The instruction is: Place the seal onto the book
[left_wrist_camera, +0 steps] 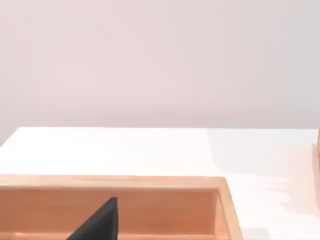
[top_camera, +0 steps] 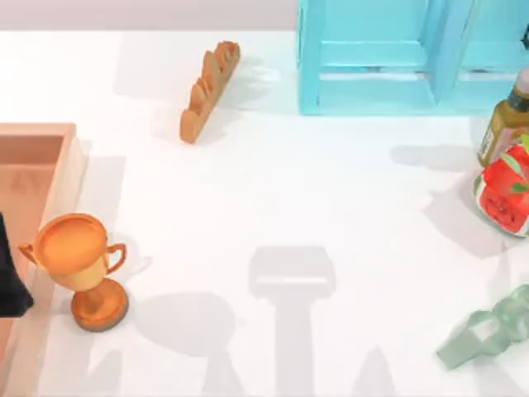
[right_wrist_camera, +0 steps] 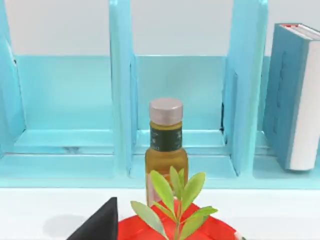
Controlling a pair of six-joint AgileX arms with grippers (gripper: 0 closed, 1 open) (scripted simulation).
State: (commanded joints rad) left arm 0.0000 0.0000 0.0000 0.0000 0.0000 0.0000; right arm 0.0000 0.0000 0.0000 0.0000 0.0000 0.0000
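Top view, table: white tabletop (top_camera: 273,198) seen from above; a gold two-handled trophy cup (top_camera: 80,266) serves as landmark.
Top view, tray: open light-wood tray (top_camera: 37,178) touches the trophy's outer side; a dark shape (top_camera: 10,277) over the tray beside the trophy is probably part of the left arm.
Top view, far objects: a tan ridged loaf-like piece (top_camera: 208,89) lies beyond the trophy; a light-blue wooden shelf frame (top_camera: 397,58) stands well apart from it at the back.
Top view, right edge: an amber glass bottle (top_camera: 504,124), a red watermelon-patterned jar (top_camera: 506,197) and a pale green translucent object (top_camera: 488,331) sit far across from the trophy.
Left wrist view: one black fingertip of the left gripper (left_wrist_camera: 100,222) hangs over the tray's wooden wall (left_wrist_camera: 165,205); jaw opening cannot be told.
Right wrist view: one black fingertip of the right gripper (right_wrist_camera: 100,225) sits just beside the jar's red lid (right_wrist_camera: 175,230) with its green leaf sprig; jaw opening cannot be told.
Right wrist view, book: the teal-blue hardcover book (right_wrist_camera: 295,95) stands upright in the shelf's end bay, to the right of the bottle (right_wrist_camera: 166,150).
Progress: judged not begun; locating and gripping the seal and setting it on the book all remain.
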